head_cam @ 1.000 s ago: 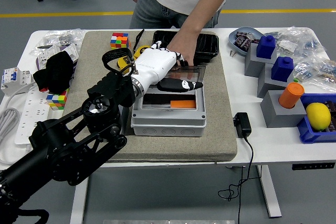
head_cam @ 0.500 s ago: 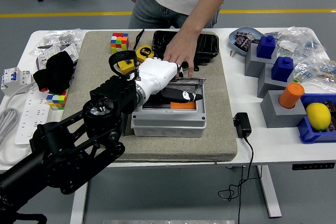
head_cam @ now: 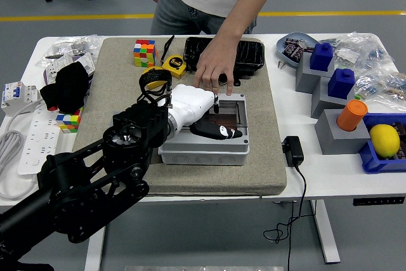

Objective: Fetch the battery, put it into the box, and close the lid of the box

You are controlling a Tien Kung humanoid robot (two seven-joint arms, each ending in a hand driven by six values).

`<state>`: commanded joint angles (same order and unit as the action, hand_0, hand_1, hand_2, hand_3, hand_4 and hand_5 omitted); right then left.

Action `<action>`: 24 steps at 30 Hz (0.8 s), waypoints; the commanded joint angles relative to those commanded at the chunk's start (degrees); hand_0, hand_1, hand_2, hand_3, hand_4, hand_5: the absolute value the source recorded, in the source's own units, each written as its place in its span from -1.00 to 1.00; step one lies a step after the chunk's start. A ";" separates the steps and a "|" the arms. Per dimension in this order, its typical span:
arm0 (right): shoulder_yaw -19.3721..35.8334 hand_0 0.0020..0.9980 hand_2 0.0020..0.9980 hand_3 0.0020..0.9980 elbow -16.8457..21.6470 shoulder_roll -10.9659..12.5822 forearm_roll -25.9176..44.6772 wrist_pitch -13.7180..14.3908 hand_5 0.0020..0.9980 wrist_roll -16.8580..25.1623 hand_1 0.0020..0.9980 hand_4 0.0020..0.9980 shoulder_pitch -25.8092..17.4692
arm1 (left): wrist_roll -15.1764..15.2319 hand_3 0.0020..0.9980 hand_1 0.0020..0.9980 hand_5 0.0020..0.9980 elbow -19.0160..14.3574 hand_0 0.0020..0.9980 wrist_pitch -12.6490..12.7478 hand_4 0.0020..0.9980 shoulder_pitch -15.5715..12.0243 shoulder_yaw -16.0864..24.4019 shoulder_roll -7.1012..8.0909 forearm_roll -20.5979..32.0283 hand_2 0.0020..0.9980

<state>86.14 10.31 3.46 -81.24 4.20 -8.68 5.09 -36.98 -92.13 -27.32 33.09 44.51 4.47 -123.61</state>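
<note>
Fingers (head_cam: 222,132) of the left hand (head_cam: 193,107) lie stretched out flat and close together, pressing down on the lid (head_cam: 219,118) of the grey box (head_cam: 203,147), not gripping anything. And the lid is down now — a second ago it stood half raised with the orange battery showing in the opening beneath it; half a second ago only a sliver of orange peeked out; now the clear lid lies level with the rim and the battery shows only dimly through it, inside under lid and hand. That reads as the closing step all but done, though whether the lid has latched I cannot tell. At the far edge of the box a person's hand (head_cam: 216,68) has come forward and rests fingertips by the hinge side, steadying it by the look of things. Beyond sit the black tray (head_cam: 247,52), the yellow tape measure (head_cam: 172,65) and a colour cube (head_cam: 144,52) on the beige mat (head_cam: 266,150). The robot's right arm is nowhere in view
</note>
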 joint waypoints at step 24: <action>0.58 0.44 0.33 0.35 0.00 -0.45 0.15 0.06 0.77 0.04 0.29 1.00 -0.36 | 31.03 0.25 0.29 0.95 2.61 0.23 23.11 1.00 -9.74 16.83 -2.09 23.03 0.28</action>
<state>86.72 10.31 3.01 -81.09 4.27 -8.64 4.73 -5.95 -89.52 -4.21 23.35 61.34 2.38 -100.59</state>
